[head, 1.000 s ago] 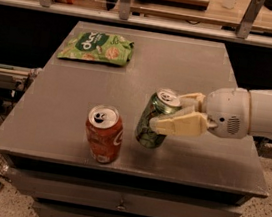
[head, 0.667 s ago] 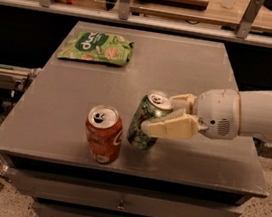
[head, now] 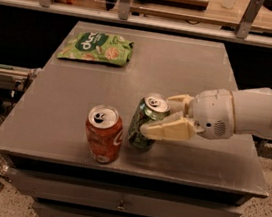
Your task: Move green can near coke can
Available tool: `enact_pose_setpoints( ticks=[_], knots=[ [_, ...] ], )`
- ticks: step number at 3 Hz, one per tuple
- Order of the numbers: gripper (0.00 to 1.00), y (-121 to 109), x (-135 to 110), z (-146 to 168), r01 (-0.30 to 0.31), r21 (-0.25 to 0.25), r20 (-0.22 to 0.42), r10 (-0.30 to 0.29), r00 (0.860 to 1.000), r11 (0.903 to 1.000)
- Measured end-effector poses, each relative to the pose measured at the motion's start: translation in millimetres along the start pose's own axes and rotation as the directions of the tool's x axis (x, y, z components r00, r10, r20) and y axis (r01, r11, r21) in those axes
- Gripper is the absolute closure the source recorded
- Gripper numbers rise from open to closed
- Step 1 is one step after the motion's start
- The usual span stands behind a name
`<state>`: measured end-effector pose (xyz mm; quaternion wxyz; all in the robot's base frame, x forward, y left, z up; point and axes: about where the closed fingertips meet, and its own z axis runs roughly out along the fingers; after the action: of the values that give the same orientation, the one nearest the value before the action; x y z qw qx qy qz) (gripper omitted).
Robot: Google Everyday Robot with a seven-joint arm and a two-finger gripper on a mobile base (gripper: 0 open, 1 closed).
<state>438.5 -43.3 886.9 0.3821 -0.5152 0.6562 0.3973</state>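
Arm (head: 249,114) comes in from the right edge, white forearm about level over the table (head: 192,68), wrist pointing left. The gripper (head: 156,114) sits at the front-centre of the tabletop, opening around the green can (head: 143,114). One finger (head: 178,100) runs behind the can near the rim, the other finger (head: 168,131) crosses the front of the can body. Both pads are letting go of the metal.

Green can: leaning a bit, silver top tipped right toward the wrist, base further left. The base is at table level, can't tell if it's resting or a hair off the surface. It's just right of the coke can (head: 103,135), with a thin strip of table showing between them, so not touching.

Coke can: upright near the front edge, left of centre, silver top with tab facing the camera. Contents aren't visible for either can (only the lids show).

Green snack bag (head: 96,48) lies flat at the back-left of the table, well apart from both cans. A drawer front (head: 122,204) is below the tabletop.

Delta vs 1.0 s ago: the green can and gripper have shifted left, toward the coke can. The gap was clearly wider then and is down to a sliver now. Most of that travel was already done by 0.7 s ago, with only a small further shift since. The grip was closed then and is opening now; the lean looks the same. The coke can and snack bag haven't moved.
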Motion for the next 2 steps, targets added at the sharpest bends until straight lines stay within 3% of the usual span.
enact_pose_setpoints(
  ticks=[1,2],
  knots=[
    [0.00,-6.1,3.2,2.1,0.025,-0.025,-0.036,-0.026,0.999,0.9994],
    [0.00,-20.0,4.2,-18.0,0.040,-0.013,-0.095,-0.041,0.995,0.9991]
  ],
)
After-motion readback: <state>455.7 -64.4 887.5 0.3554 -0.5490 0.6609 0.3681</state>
